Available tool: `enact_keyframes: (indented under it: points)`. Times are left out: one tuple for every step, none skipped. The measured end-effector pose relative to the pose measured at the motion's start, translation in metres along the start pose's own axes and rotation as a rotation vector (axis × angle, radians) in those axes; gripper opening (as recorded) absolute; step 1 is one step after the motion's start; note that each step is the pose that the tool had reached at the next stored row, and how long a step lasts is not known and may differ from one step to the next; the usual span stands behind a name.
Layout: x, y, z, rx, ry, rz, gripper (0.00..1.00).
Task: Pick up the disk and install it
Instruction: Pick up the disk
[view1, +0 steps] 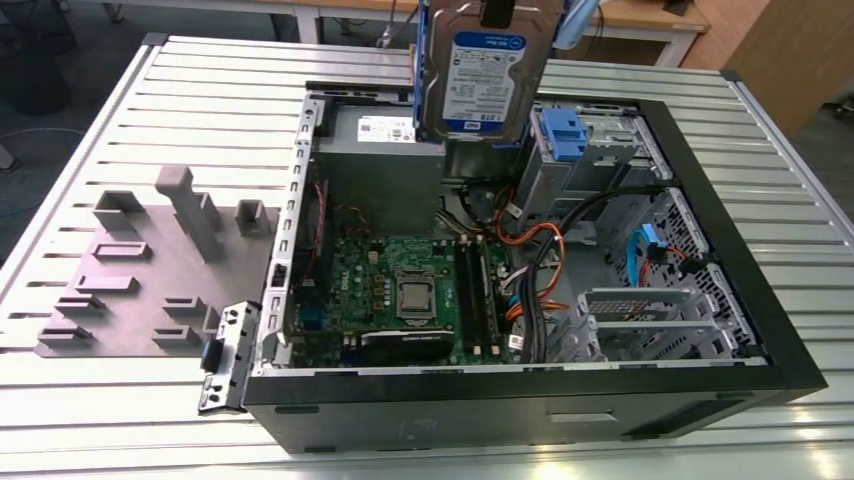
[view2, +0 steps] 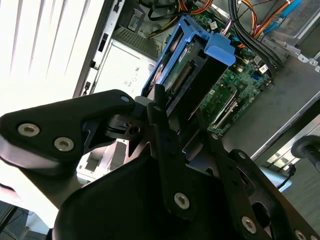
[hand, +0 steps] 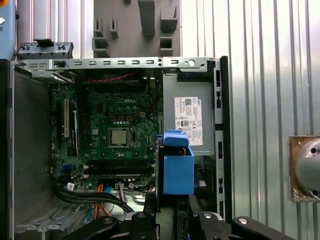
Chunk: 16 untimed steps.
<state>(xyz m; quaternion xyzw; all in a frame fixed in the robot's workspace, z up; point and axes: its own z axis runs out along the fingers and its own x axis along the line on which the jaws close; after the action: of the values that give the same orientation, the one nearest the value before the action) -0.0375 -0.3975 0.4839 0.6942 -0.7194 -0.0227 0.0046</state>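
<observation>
The flat silver-grey disk with blue plastic rails (view1: 478, 80) hangs at 12 o'clock in the exterior view over the open black computer case (view1: 467, 415), top edge cropped; second wrist view shows black gripper (view2: 184, 114) pinching it.

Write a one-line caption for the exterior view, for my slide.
The disk, held upright with its label facing the camera, over the open computer case on the slatted table.

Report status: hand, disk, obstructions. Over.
Hand shut on disk. Disk upright above the open case, not yet installed. Cables loose inside the case.
</observation>
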Motion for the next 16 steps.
enact_keyframes:
  points:
    - [0.0004, 0.0000, 0.0000, 0.0000, 0.0001, 0.000, 0.35]
    - [0.0009, -0.0001, 0.0000, 0.0000, 0.0000, 0.000, 0.35]
    - [0.0015, -0.0001, -0.0001, 0.0000, 0.0000, 0.000, 0.35]
    - [0.0023, -0.0001, -0.0001, 0.0000, 0.0001, 0.000, 0.35]
    - [0.0030, -0.0001, -0.0001, 0.0000, 0.0000, 0.000, 0.35]
    - [0.0035, -0.0001, -0.0001, 0.0000, 0.0001, 0.000, 0.35]
    - [0.0041, -0.0002, -0.0001, 0.0000, 0.0001, 0.000, 0.35]
    - [0.0046, -0.0002, -0.0001, 0.0000, 0.0001, 0.000, 0.35]
    - [0.0051, -0.0002, -0.0001, 0.0000, 0.0000, 0.000, 0.35]
    - [0.0056, -0.0002, -0.0001, 0.0000, 0.0002, 0.000, 0.35]
    - [0.0060, -0.0002, -0.0001, 0.0000, 0.0002, 0.000, 0.35]
    - [0.0063, -0.0002, -0.0001, 0.0000, 0.0002, 0.000, 0.35]
    - [0.0063, -0.0002, -0.0001, 0.0000, 0.0002, 0.000, 0.35]
    - [0.0063, -0.0002, -0.0001, 0.0000, 0.0002, 0.000, 0.35]
    - [0.0064, -0.0003, -0.0002, 0.0000, 0.0004, 0.000, 0.35]
    - [0.0064, -0.0003, -0.0002, 0.0000, 0.0004, 0.000, 0.35]
